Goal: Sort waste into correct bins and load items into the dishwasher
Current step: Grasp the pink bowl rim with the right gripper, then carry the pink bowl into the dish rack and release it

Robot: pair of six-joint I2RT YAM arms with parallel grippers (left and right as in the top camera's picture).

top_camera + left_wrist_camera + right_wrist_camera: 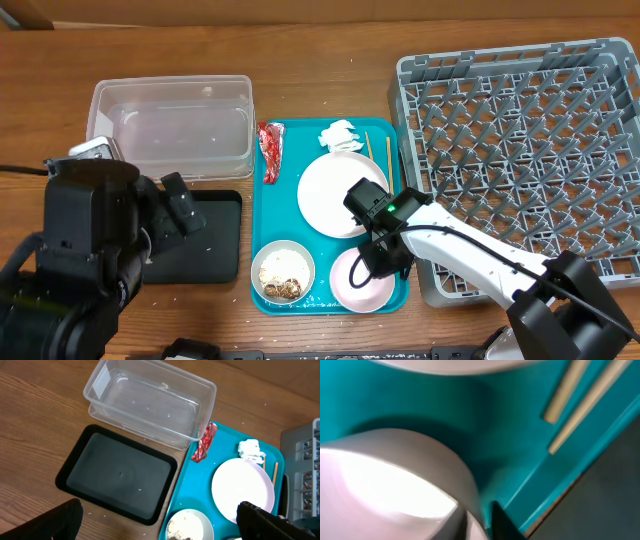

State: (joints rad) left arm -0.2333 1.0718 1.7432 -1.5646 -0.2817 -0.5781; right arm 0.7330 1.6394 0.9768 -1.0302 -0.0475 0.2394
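Pink bowl (356, 286) is sitting on the teal tray (285, 215) directly beneath the right fingers (502, 525). One fingertip is showing just outside its rim and the other is hidden, so I cannot tell whether they are clenching it. Left fingers (65, 522) are hanging spread and empty above the black tray (120, 475), well apart from the bowl. Dish rack (520, 150) is lying just beside the right fingers, so the right arm is nearer.

No readable text, label, brand, number or sign appears on anything in the three views.
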